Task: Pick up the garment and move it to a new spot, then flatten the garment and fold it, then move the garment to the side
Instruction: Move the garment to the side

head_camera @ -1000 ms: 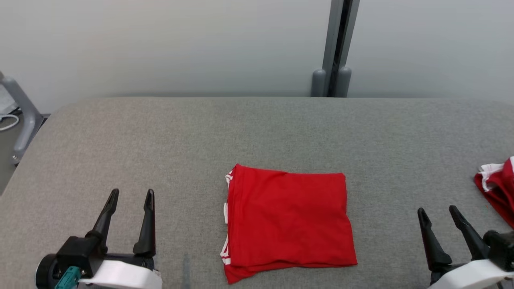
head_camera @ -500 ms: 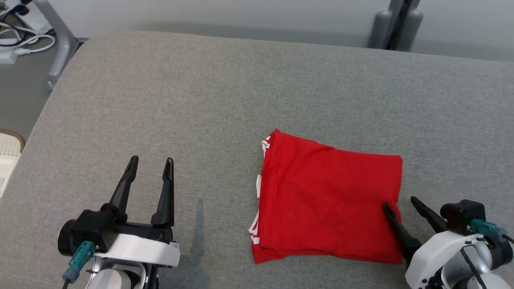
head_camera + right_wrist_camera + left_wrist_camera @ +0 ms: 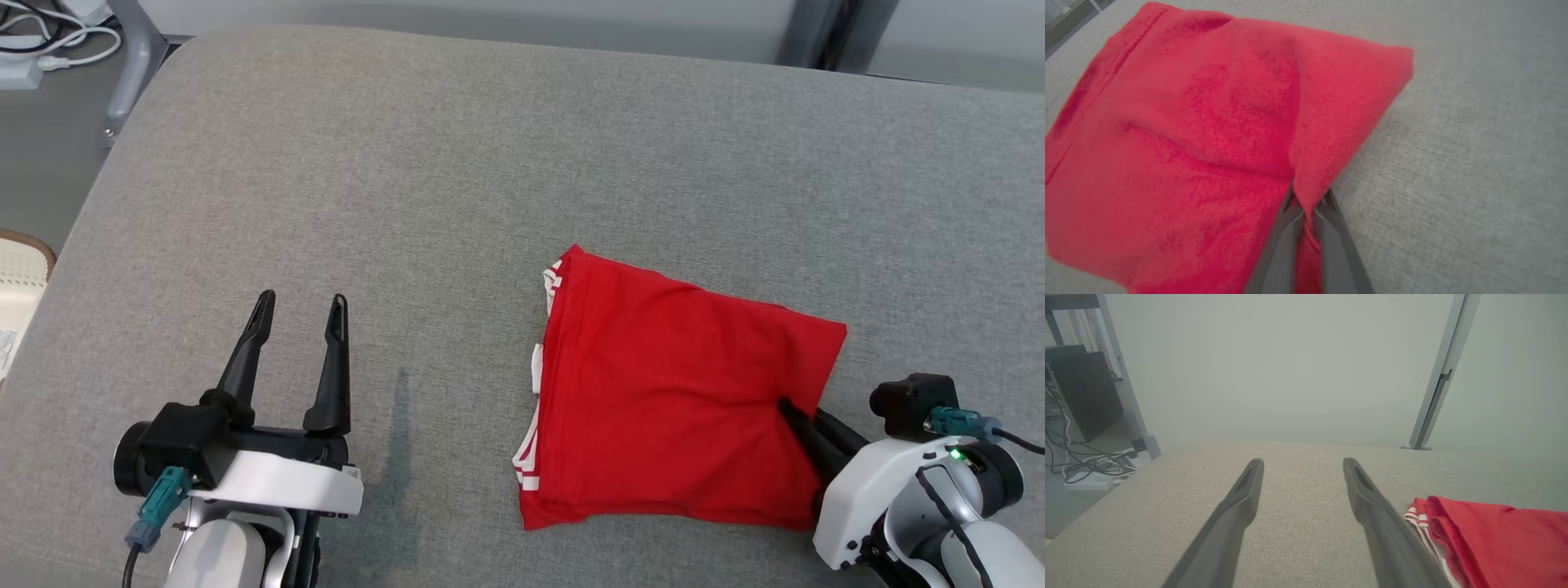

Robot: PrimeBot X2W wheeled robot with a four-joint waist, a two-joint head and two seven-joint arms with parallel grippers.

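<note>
1. At the far left, past the edge of the table (image 3: pixel 408 163), there are white cables (image 3: pixel 49 41) on the floor beside a grey metal leg (image 3: pixel 131 49). A second ago my head camera was aimed higher, at the wall. It has since tipped down and swung, so the whole picture has shifted.
2. My left gripper (image 3: pixel 301 298) rests low over the grey fabric of the table with its two fingers spread wide and nothing between them. It was just as open a second ago and half a second ago, and it sits well apart from the garment.
3. The garment (image 3: pixel 669 392) is a red piece folded into a rough square. It lies on the table right of centre, with white stripes (image 3: pixel 535 465) showing along its left edge. In my left wrist view that striped edge sits just beside my right-hand finger.
4. My right gripper (image 3: pixel 1308 202) is where the change is. A second ago it stood open, well to the right of the cloth. Half a second ago its fingers were spread either side of the right edge. Now they are pressed together on that edge, about midway along it.
5. In my right wrist view the red cloth is pinched into a ridge between the fingertips. Creases run from there leftwards into the middle of the cloth.
</note>
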